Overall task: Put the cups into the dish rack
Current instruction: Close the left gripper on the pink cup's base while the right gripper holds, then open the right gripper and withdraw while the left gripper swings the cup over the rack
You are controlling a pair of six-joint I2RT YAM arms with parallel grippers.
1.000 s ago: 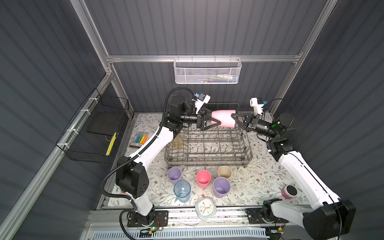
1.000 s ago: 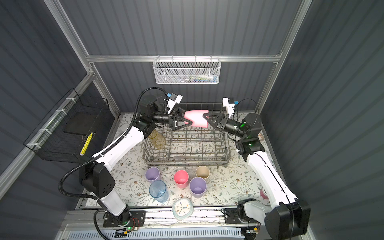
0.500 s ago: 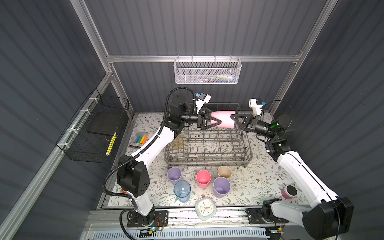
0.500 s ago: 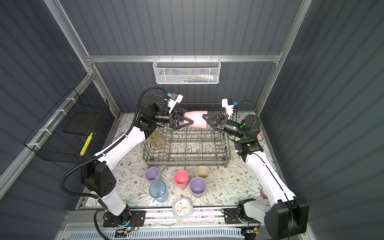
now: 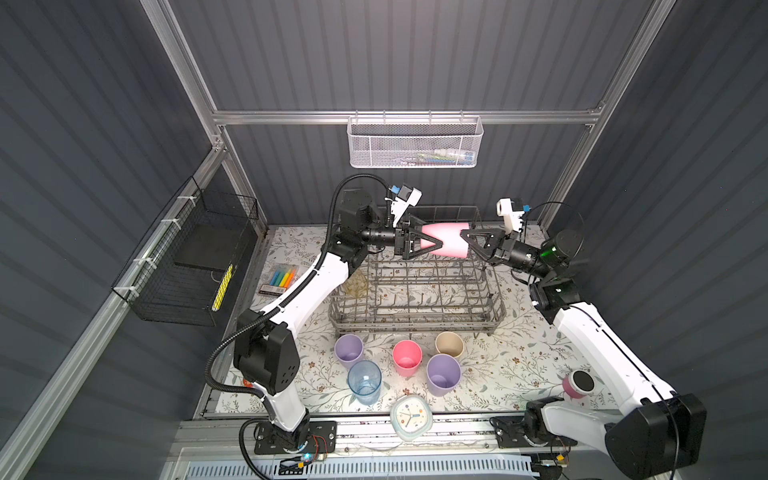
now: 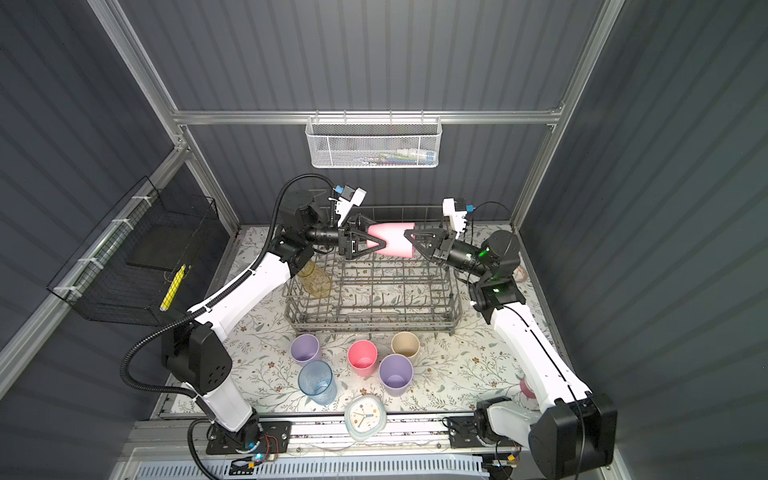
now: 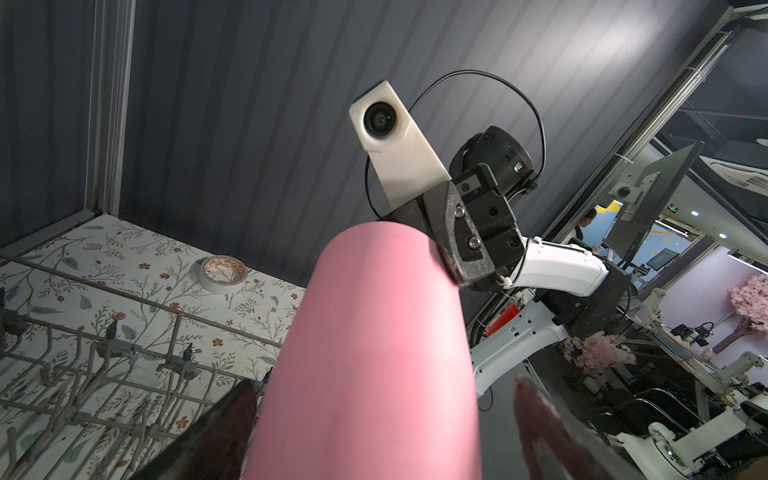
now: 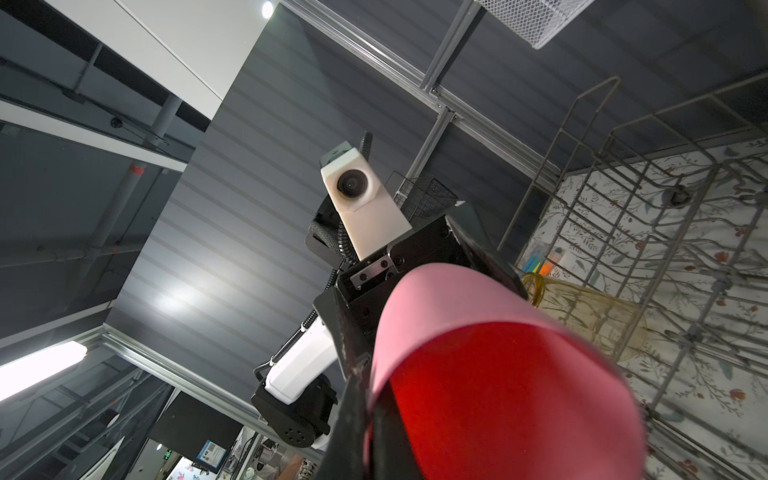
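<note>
Right hand (image 5: 467, 240) still holding the smooth pink cup (image 5: 451, 232), clenched on its rim; left hand (image 5: 436, 242) released, straddling the tapered base; cup lies level above the grey wire dish rack (image 5: 415, 309)

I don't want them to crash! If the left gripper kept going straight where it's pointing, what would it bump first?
The pink cup. The left gripper is open around the cup's closed end, so it would probably press on the cup first, toward the right gripper pinching its rim.
</note>
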